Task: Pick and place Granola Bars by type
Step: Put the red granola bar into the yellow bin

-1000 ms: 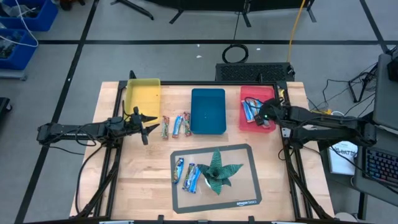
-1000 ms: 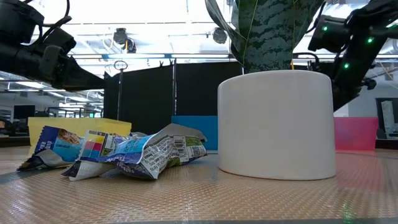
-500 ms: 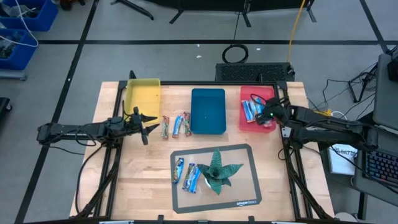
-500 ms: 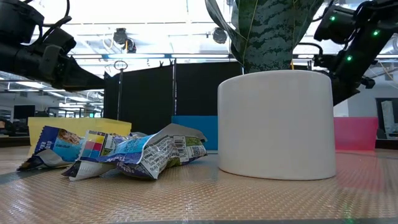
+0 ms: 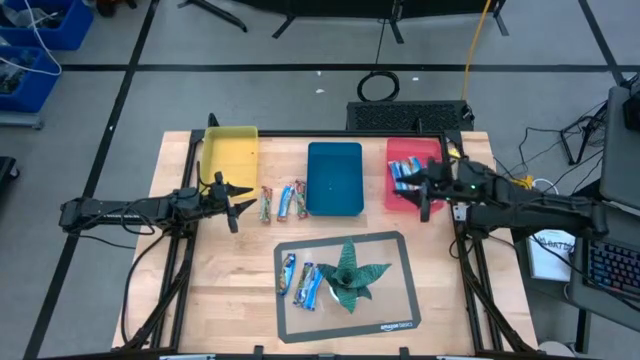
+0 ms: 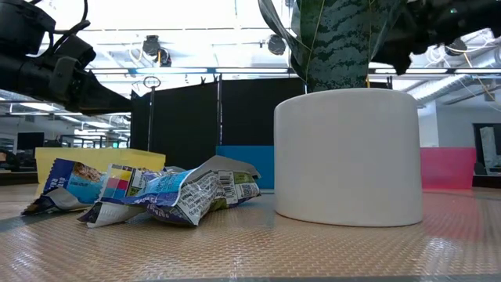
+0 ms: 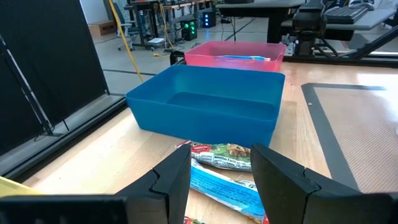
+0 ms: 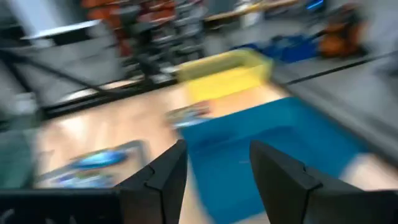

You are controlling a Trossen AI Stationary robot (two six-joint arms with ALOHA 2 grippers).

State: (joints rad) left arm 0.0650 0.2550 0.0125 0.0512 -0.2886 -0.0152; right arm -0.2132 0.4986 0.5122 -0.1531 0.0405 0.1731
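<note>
Bars by the blue tray: a few granola bars [image 5: 282,202] lie side by side on the worktop just left of the blue tray [image 5: 334,178], long axes running toward the far edge; the middle one has a shiny blue wrapper, the others green-red.
Bars on the mat: three blue-wrapped bars [image 5: 301,280] lie on the grey mat [image 5: 400,318] near the front edge, just left of the potted plant [image 5: 350,272], long axes running roughly front to back (in the low view their wrappers look crumpled).
Bars in the red tray: blue bars [image 5: 402,173] lie in the red tray [image 5: 392,200] at the far right, long axes roughly front to back.
Yellow tray: the yellow tray [image 5: 230,152] sits at the far left corner.
Left gripper: the left gripper [image 5: 239,202] hangs over the left side of the worktop, fingers spread and holding nothing; the bars by the blue tray lie just beyond its fingertips, as its wrist camera shows.
Right gripper: the right gripper [image 5: 427,190] is above the red tray's right part, just beside the bars there; its fingers [image 8: 163,177] stand apart with nothing visible between them, though the wrist picture is too smeared to be sure.
</note>
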